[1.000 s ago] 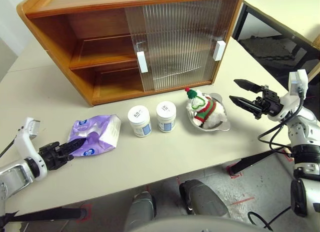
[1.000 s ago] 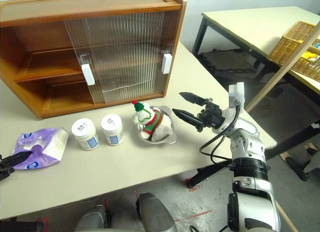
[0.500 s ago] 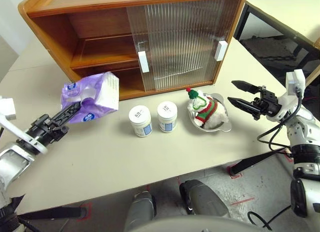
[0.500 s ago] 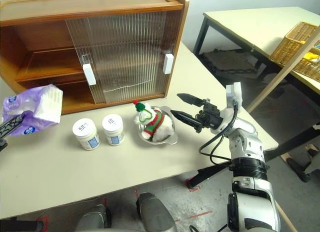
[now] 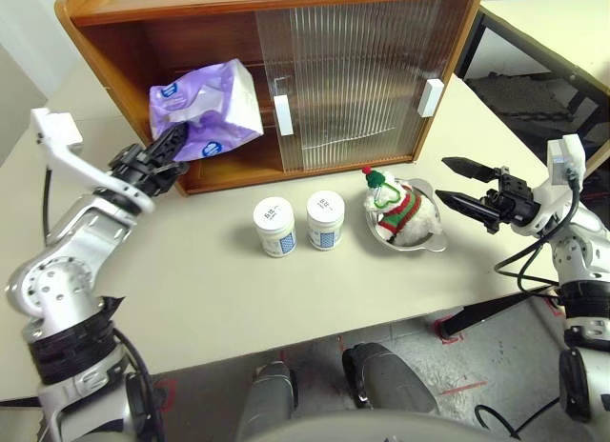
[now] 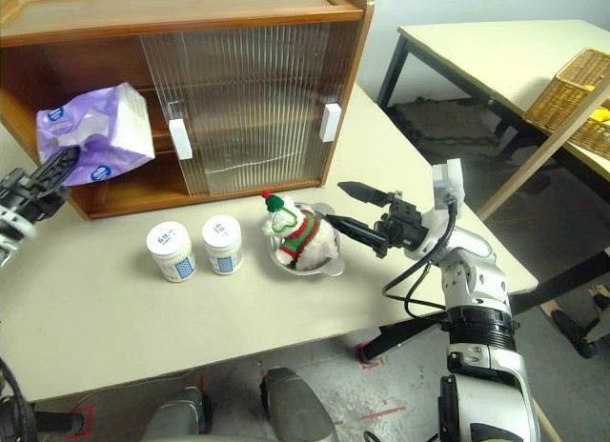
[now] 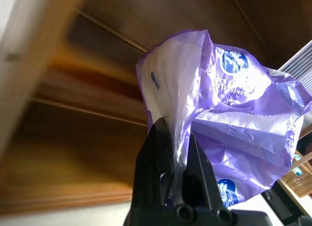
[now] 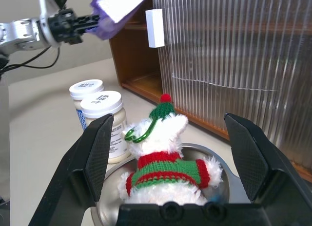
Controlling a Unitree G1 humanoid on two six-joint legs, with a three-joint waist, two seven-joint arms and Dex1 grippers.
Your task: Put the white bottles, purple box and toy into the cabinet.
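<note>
Your right tool (image 5: 459, 183) hangs level over the bench (image 5: 238, 299) with its fingers spread wide and nothing in them, aimed at the toy (image 5: 393, 206) in the steel bowl (image 5: 429, 240). The two white bottles (image 5: 300, 223) stand just left of it. Your left tool (image 5: 172, 145) is raised (forearm angled up), pinching the purple box (image 5: 205, 113) at the cabinet (image 5: 267, 42) opening.

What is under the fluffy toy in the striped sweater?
The toy sits in a shiny steel bowl on the table. Its body covers the bowl's bottom, so anything else in there cannot be seen.
</note>
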